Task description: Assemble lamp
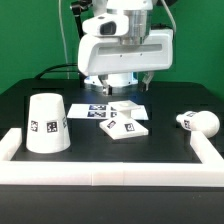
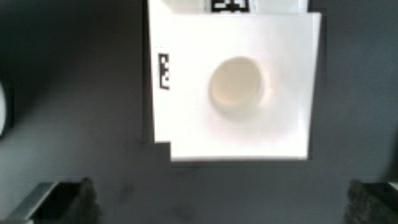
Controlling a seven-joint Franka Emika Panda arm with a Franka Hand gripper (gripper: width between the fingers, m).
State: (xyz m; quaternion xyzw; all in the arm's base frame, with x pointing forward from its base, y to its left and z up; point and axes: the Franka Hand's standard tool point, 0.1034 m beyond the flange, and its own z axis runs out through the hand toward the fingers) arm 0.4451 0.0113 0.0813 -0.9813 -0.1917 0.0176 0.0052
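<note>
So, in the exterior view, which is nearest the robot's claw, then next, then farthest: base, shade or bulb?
1. Base, on the table just below the gripper.
2. Shade at the exterior view's left and bulb at its right: too close to call.

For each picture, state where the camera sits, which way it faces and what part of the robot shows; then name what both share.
Exterior view: off the arm, facing it across the table; shows the gripper above the base, with the shade and bulb.
Wrist view: on the wrist, looking down at the base between the open gripper's fingers.
Shared: the base and gripper.
</note>
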